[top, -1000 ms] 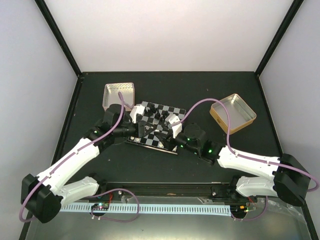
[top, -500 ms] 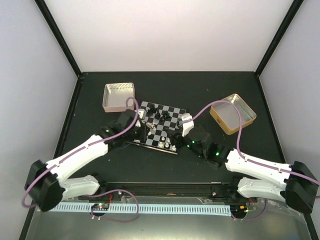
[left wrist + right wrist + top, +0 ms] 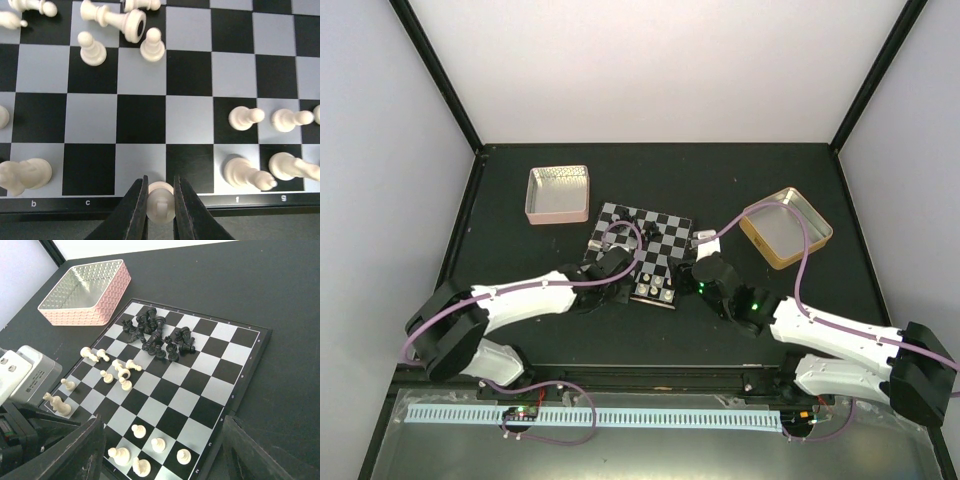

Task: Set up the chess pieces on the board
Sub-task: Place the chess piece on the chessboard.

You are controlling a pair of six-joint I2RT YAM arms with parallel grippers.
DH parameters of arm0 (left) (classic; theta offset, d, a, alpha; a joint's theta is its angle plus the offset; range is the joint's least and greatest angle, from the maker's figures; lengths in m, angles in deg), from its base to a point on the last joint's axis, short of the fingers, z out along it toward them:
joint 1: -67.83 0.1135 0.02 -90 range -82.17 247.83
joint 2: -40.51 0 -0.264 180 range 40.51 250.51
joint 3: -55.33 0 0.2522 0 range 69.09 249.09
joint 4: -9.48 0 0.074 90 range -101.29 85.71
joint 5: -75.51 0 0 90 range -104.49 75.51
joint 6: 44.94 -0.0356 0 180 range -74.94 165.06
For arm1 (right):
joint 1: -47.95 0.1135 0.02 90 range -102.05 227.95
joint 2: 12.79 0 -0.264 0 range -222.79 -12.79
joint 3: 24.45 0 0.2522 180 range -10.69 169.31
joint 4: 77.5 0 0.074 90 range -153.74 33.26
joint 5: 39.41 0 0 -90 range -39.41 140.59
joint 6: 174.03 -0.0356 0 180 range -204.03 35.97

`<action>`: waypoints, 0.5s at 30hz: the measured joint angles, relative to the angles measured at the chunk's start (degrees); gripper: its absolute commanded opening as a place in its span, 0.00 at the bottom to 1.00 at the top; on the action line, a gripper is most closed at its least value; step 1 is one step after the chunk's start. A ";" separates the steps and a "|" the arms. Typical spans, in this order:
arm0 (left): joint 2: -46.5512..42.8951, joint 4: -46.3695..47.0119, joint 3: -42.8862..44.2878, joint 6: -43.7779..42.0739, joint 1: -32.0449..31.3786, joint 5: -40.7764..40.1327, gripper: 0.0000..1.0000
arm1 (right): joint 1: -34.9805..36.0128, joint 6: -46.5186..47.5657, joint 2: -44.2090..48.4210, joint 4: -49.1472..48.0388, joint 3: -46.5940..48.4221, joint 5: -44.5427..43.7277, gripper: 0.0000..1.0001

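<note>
My left jaws are clamped on one cream-white piece [image 3: 160, 200] at the near edge of the board [image 3: 140, 115]. It hangs over the border strip, where the printed letters b, c, f and g can be read. My right jaws stand wide apart with nothing between them, beside the board's right edge.

Five cream-white pieces [image 3: 158, 443] sit in the two nearest rows on the right. More are scattered over the left half, and several of those lie on their sides [image 3: 115, 19]. The black pieces [image 3: 157, 335] are heaped together on the far squares, too tangled for me to count, perhaps a dozen.

Beyond the board, one pink tin [image 3: 557, 193] sits far left and one gold tin [image 3: 786, 227] far right, both on the tabletop [image 3: 720, 170].
</note>
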 measured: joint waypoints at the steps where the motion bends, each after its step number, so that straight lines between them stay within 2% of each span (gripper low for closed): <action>1: 0.09 0.52 -0.57 0.44 -0.07 -0.17 0.09 | -0.02 -0.02 0.00 0.02 0.00 0.00 0.64; 15: 1.79 9.79 -3.56 1.55 -2.21 -0.70 0.13 | -0.02 -0.68 1.68 0.11 -1.81 0.04 0.65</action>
